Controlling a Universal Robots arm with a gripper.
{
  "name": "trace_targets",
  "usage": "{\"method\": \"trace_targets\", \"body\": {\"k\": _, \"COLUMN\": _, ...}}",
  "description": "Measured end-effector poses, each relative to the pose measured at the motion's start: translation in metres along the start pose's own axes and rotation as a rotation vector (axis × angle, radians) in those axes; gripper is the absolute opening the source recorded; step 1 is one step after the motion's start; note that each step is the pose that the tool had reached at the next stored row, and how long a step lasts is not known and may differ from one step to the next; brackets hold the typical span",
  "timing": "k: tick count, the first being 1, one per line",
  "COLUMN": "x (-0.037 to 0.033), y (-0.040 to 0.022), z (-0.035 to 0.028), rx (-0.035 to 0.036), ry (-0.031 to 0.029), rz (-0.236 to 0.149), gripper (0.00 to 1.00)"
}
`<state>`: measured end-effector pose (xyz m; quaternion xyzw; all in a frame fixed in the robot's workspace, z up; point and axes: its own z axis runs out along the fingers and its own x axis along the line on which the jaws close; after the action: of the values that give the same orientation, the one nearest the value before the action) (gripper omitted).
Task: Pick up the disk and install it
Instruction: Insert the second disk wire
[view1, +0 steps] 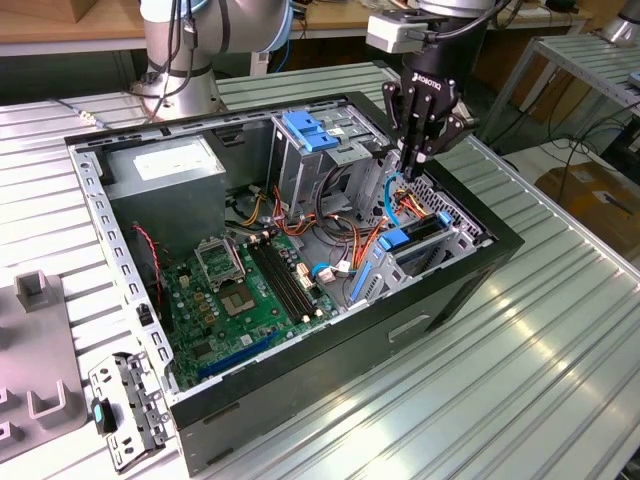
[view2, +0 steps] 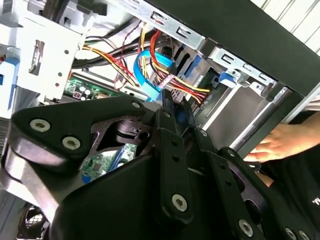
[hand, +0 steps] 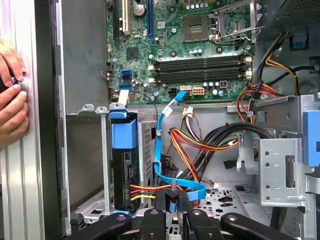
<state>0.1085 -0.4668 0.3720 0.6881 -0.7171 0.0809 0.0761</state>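
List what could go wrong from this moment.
1. The gripper is part open around the blue cable right beside the orange and yellow wires. A pull could strain the cable or snag those wires.
2. A person's hand rests by the case wall, next to the bay holding the disk. A sideways move of the arm might strike it.

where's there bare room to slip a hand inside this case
Free: the empty bay between the case wall and the disk. Crowded: beside the tool, where the blue cable and orange-yellow wires bunch before the metal cage.
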Motion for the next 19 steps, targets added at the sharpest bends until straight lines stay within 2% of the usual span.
{"method": "trace_targets", "body": {"k": 1, "x": 0.0000, "y": 0.0000, "z": 0.0001, "rx": 0.0001, "ry": 0.0025, "rz": 0.000, "gripper": 0.23}}
{"method": "trace_targets", "body": {"k": 2, "x": -0.0001, "y": 0.0000, "z": 0.0002, "rx": 0.0002, "ry": 0.0055, "rz": 0.000, "gripper": 0.16}}
{"method": "trace_targets", "body": {"k": 4, "x": -0.0002, "y": 0.0000, "z": 0.0006, "rx": 0.0005, "ry": 0.0116, "rz": 0.000, "gripper": 0.16}}
{"method": "trace_targets", "body": {"k": 5, "x": -0.0002, "y": 0.0000, "z": 0.0009, "rx": 0.0007, "ry": 0.0164, "rz": 0.000, "gripper": 0.11}}
{"method": "trace_targets", "body": {"k": 6, "x": -0.0003, "y": 0.0000, "z": 0.0011, "rx": 0.0009, "ry": 0.0209, "rz": 0.000, "gripper": 0.11}}
{"method": "trace_targets", "body": {"k": 8, "x": -0.0004, "y": 0.0000, "z": 0.0015, "rx": 0.0017, "ry": 0.0412, "rz": 0.000, "gripper": 0.12}}
{"method": "trace_targets", "body": {"k": 9, "x": -0.0004, "y": 0.0000, "z": 0.0019, "rx": 0.0022, "ry": 0.0531, "rz": 0.000, "gripper": 0.17}}
{"method": "trace_targets", "body": {"k": 10, "x": -0.0005, "y": 0.0000, "z": 0.0022, "rx": 0.0026, "ry": 0.0622, "rz": 0.000, "gripper": 0.24}}
{"method": "trace_targets", "body": {"k": 11, "x": -0.0008, "y": 0.0000, "z": 0.0032, "rx": 0.0034, "ry": 0.0827, "rz": 0.000, "gripper": 0.24}}
{"method": "trace_targets", "body": {"k": 12, "x": -0.0010, "y": 0.0001, "z": 0.0041, "rx": 0.0038, "ry": 0.0930, "rz": 0.000, "gripper": 0.31}}
{"method": "trace_targets", "body": {"k": 13, "x": -0.0011, "y": 0.0001, "z": 0.0049, "rx": 0.0041, "ry": 0.0997, "rz": 0.000, "gripper": 0.31}}
{"method": "trace_targets", "body": {"k": 15, "x": -0.0015, "y": 0.0001, "z": 0.0065, "rx": 0.0045, "ry": 0.1089, "rz": 0.000, "gripper": 0.29}}
{"method": "trace_targets", "body": {"k": 16, "x": -0.0015, "y": 0.0000, "z": 0.0069, "rx": 0.0046, "ry": 0.1109, "rz": 0.000, "gripper": 0.22}}
{"method": "trace_targets", "body": {"k": 17, "x": -0.0012, "y": 0.0001, "z": 0.0072, "rx": 0.0046, "ry": 0.1110, "rz": 0.000, "gripper": 0.16}}
{"method": "trace_targets", "body": {"k": 19, "x": -0.0005, "y": 0.0001, "z": 0.0076, "rx": 0.0046, "ry": 0.1110, "rz": 0.000, "gripper": 0.16}}
